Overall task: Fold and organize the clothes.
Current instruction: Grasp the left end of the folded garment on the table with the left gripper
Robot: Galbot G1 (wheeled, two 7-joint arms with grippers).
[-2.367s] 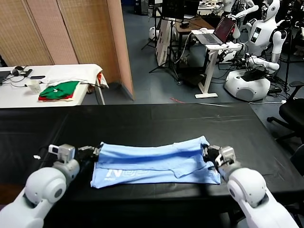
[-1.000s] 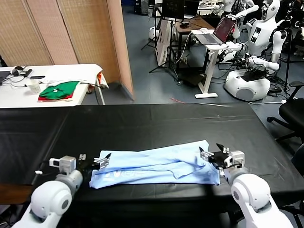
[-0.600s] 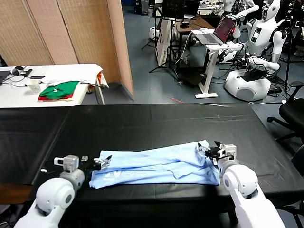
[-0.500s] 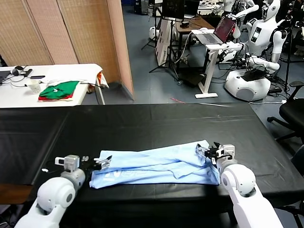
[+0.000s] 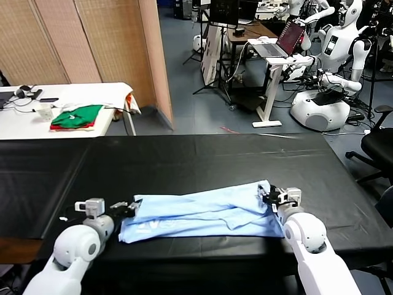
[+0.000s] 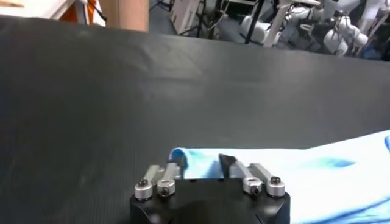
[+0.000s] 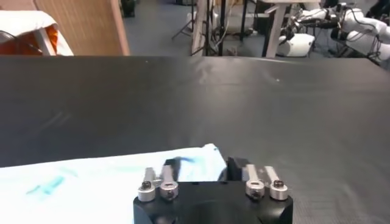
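The light-blue T-shirt [image 5: 202,212] lies folded into a long flat band across the near part of the black counter [image 5: 184,161], and it is a little wrinkled in the middle. The left gripper [image 5: 130,209] is at the left end of the T-shirt, low on the counter, and its fingers [image 6: 173,171] are closing on the corner of the fabric there. The right gripper [image 5: 268,198] is at the right end of the T-shirt, and its fingers [image 7: 167,170] are closing on that far corner in the same way.
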